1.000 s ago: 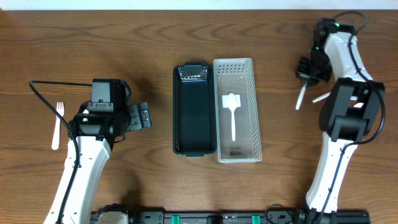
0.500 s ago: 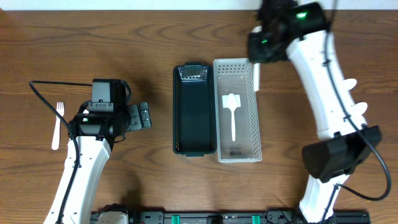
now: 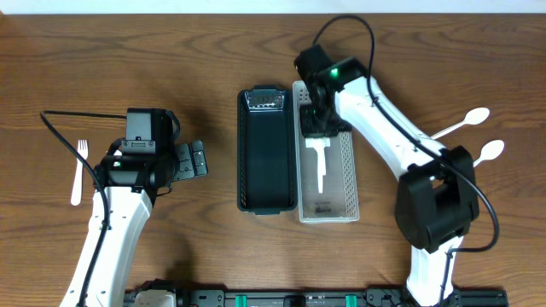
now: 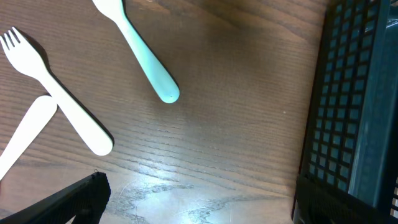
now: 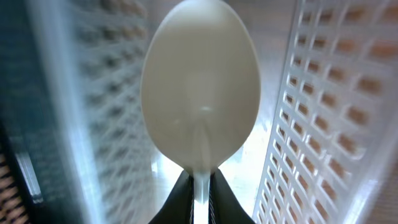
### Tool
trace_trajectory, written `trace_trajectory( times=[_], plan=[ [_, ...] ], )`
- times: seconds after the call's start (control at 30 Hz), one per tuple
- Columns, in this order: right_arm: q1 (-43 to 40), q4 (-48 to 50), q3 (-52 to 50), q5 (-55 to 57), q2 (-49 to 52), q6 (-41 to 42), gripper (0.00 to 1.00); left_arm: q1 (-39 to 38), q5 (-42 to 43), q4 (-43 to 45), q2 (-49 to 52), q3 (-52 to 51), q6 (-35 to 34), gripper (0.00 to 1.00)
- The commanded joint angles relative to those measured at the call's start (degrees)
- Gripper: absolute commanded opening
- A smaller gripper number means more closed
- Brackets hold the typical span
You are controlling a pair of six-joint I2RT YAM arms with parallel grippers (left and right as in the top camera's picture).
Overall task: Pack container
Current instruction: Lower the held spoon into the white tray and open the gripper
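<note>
A white perforated basket (image 3: 344, 170) stands beside a black basket (image 3: 267, 153) at the table's middle. A white spoon-like utensil (image 3: 320, 173) lies in the white basket. My right gripper (image 3: 316, 121) hovers over the far half of the white basket, shut on the handle of a white spoon (image 5: 200, 93). In the right wrist view the gripper (image 5: 200, 190) holds that spoon between the basket's perforated walls (image 5: 336, 118). My left gripper (image 3: 193, 159) is open and empty, left of the black basket (image 4: 357, 106).
Two white spoons (image 3: 461, 125) (image 3: 488, 153) lie on the table at the right. A white fork (image 3: 78, 170) lies at the far left. The left wrist view shows a white fork (image 4: 59, 102), a pale teal handle (image 4: 144, 62) and another white handle (image 4: 25, 135).
My right arm swung from the far right edge to over the white basket, carrying the white spoon. Two spoons at the right are now uncovered. The left arm has not moved.
</note>
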Motion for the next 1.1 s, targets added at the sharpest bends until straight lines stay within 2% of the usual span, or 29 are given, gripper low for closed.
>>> trace_trajectory(
  times=[0.0, 0.1, 0.17, 0.2, 0.23, 0.47, 0.63, 0.7, 0.8, 0.83, 0.93, 1.07],
  plan=[
    [0.11, 2.84, -3.13, 1.07, 0.07, 1.14, 0.02, -0.15, -0.66, -0.09, -0.02, 0.76, -0.76, 0.98],
    [0.11, 4.63, -4.11, 1.07, 0.07, -0.76, 0.06, -0.15, -0.66, -0.09, -0.02, 0.76, -0.79, 0.98],
    [0.13, 5.33, -4.11, 1.05, 0.07, -1.60, 0.30, -0.15, -0.66, -0.11, -0.02, 0.76, -0.76, 0.98],
    [0.13, 5.64, -4.11, 1.05, 0.04, -1.60, 0.48, -0.15, -0.66, -0.11, -0.02, 0.76, -0.79, 0.98],
    [0.11, 5.88, -4.11, 1.01, 0.04, -1.95, 0.52, -0.15, -0.66, -0.09, -0.02, 0.76, -0.79, 0.98],
    [0.11, 6.60, -3.52, 1.03, -0.31, -3.34, 0.51, -0.15, -0.66, -0.09, -0.02, 0.76, -0.76, 0.98],
    [-1.42, 6.71, 2.34, 4.04, -5.09, -7.17, 0.55, -0.15, -0.66, -0.07, -0.02, 0.76, -0.76, 0.98],
    [-3.23, 7.37, 5.68, 7.69, -8.31, -7.08, 0.61, -0.15, -0.66, -0.11, -0.02, 0.76, -0.76, 0.98],
    [-7.32, 10.58, 8.72, 11.65, -13.09, -7.06, 0.83, -0.15, -0.66, -0.22, -0.02, 0.76, -0.76, 0.98],
    [-9.20, 12.15, 8.94, 12.28, -14.69, -6.88, 0.87, -0.15, -0.66, -0.26, -0.02, 0.76, -0.76, 0.98],
    [-15.02, 14.38, 8.92, 12.68, -17.18, -3.50, 0.92, -0.15, -0.66, -0.26, -0.02, 0.76, -0.76, 0.98],
    [-23.80, 12.28, 8.59, 12.68, -16.85, 5.75, 0.96, -0.15, -0.66, -0.28, -0.02, 0.76, -0.76, 0.98]
  ],
)
